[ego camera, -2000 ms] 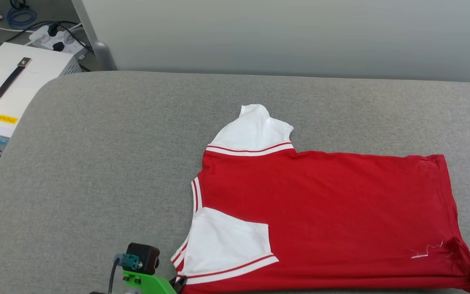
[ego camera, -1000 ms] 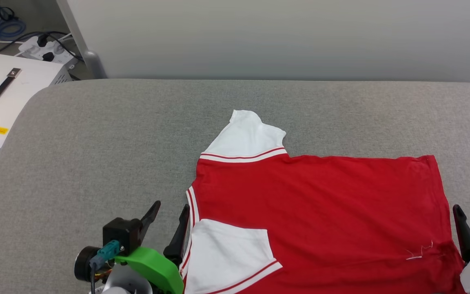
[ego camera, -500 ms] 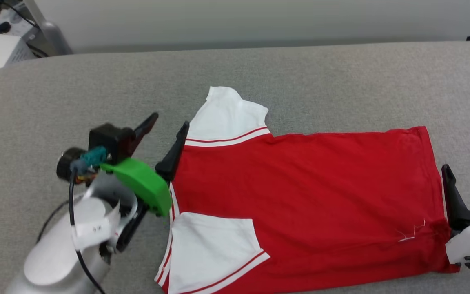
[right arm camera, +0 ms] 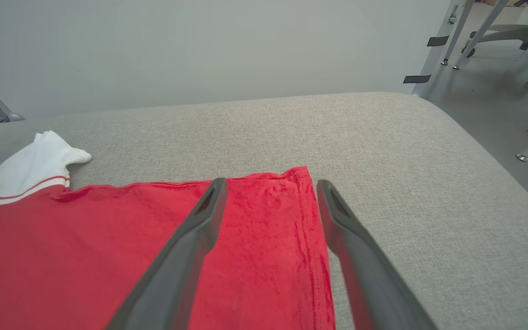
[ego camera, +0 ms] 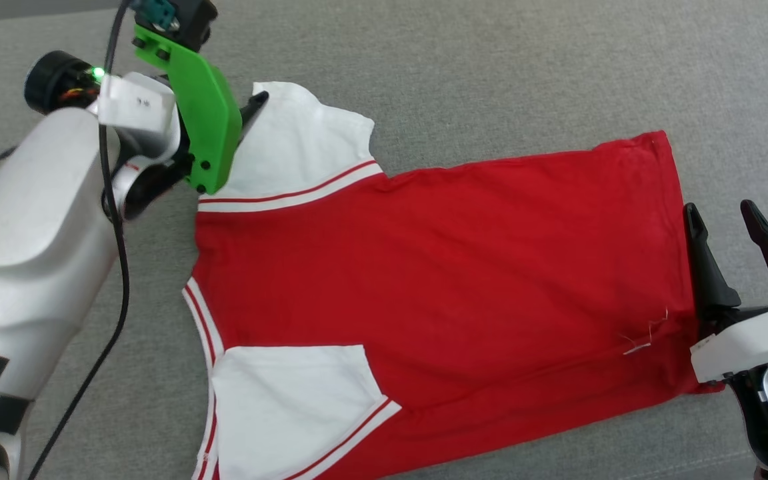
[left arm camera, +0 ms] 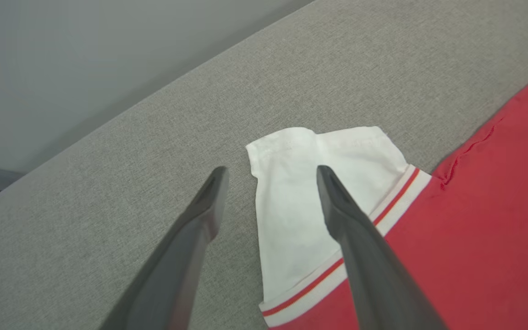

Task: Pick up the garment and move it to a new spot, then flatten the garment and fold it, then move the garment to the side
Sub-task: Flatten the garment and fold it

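Both grippers open and empty: left gripper (left arm camera: 268, 172) straddles the edge of the white sleeve (left arm camera: 291, 192) pointing to the bench's (ego camera: 491, 67) far edge, right gripper (ego camera: 721, 208) at the hem (right arm camera: 309, 211) of the garment (ego camera: 437, 267), spread flat mid-bench; risk: uneven pinches would drag the cloth crooked, wrinkling the fold.

Red garment spread on a grey padded top

The grey padded top (ego camera: 491, 73) carries one thing, the garment (ego camera: 437, 267), lying flat. Its hem runs just beside the right pincer (ego camera: 719, 210), on that pincer's left. The far white sleeve (ego camera: 297, 143) lies spread at the tips of the left pincer (left arm camera: 271, 172). The near white sleeve (ego camera: 291, 400) is folded in over the red, well back from that pincer.
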`<state>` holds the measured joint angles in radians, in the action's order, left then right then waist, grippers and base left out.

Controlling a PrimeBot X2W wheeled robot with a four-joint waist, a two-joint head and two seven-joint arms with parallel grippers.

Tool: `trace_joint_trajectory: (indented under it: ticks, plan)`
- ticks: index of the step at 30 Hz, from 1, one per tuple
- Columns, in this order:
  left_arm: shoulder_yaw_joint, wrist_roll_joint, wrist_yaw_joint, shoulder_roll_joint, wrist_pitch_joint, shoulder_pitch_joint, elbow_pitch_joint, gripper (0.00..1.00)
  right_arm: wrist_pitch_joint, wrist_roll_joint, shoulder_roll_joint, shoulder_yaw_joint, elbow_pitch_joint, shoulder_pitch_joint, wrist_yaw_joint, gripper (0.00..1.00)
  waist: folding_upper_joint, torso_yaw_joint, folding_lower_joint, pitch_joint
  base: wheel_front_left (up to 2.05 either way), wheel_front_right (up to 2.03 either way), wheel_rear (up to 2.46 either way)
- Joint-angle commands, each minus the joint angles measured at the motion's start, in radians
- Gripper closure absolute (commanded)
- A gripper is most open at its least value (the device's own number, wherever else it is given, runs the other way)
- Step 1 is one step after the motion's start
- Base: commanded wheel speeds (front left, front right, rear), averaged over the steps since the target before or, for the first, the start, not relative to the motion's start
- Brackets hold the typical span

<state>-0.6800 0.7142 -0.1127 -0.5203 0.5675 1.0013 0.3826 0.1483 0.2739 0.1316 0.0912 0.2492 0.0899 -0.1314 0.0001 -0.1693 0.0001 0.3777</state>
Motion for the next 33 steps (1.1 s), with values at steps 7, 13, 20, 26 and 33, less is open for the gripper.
trace_joint_trajectory:
  ticks: [7, 13, 20, 26, 33]
  plan:
    - [-0.031, 0.015, -0.014, -0.019, 0.073, 0.129, 0.174, 0.00, -0.028, -0.001, -0.015, -0.021, -0.017, 0.038, 0.001, 0.00, -0.0001, -0.114, -0.0001, 0.132, 0.00, 0.00, 0.00]
    - [-0.073, 0.009, -0.017, -0.021, 0.055, 0.165, 0.270, 0.00, -0.044, -0.002, -0.020, -0.031, -0.040, 0.050, 0.001, 0.00, -0.0001, -0.129, -0.0001, 0.153, 0.00, 0.00, 0.00]
    - [-0.156, 0.047, -0.018, -0.020, 0.093, 0.148, 0.308, 0.84, -0.052, -0.002, -0.025, -0.033, -0.057, 0.052, 0.001, 0.00, -0.0001, -0.129, -0.0001, 0.155, 0.00, 0.00, 0.00]
    - [-0.186, 0.099, -0.018, -0.031, 0.048, 0.130, 0.287, 1.00, -0.042, -0.007, -0.020, -0.021, -0.057, 0.054, 0.001, 0.00, -0.0001, -0.112, -0.0001, 0.135, 0.00, 0.00, 0.00]
    - [-0.143, 0.117, -0.018, -0.022, -0.120, 0.123, 0.293, 1.00, -0.004, -0.009, 0.003, -0.013, -0.056, 0.049, 0.001, 0.00, -0.0001, -0.071, -0.0001, 0.077, 0.00, 0.00, 0.00]
